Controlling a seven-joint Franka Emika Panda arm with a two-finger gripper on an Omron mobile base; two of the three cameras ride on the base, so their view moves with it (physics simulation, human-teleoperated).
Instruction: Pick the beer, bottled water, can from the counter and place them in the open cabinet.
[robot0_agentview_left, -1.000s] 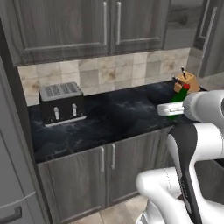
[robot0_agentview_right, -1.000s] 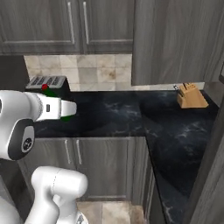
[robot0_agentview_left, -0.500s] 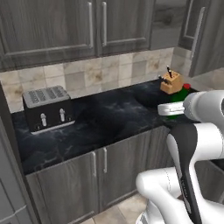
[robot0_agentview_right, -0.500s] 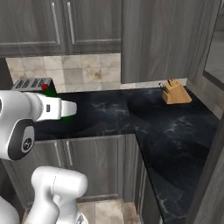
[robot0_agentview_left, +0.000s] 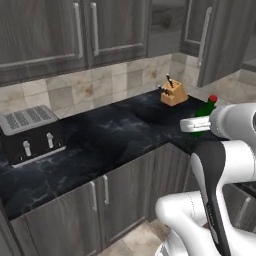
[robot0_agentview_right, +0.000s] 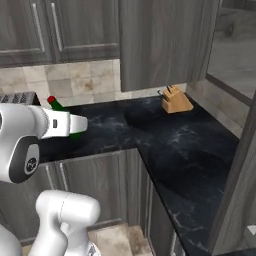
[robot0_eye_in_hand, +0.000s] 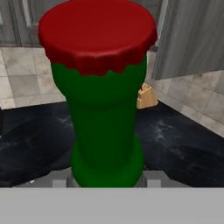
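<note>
Gripper clamped on the beer: green bottle with a red crown cap, close against the hand camera, its body held between the two grey finger tips, one at each side of the bottle. From the left base camera the beer shows as a green neck and red cap poking up behind the white wrist, held up off the counter. From the right base camera it sticks out tilted behind the forearm, cap toward the backsplash.

Taking the knife block as landmark:
- beer is carried out in front of the block, nearer the robot, above the counter's front edge.
- the block stands at the back of the counter's inner corner, against the tiled wall; in the hand view it peeks out just beside the bottle.
- toaster, black with a silver top, sits well along the counter from the block, by the wall.
- open cabinet door with a silver bar handle hangs above the block, swung outward.
</note>
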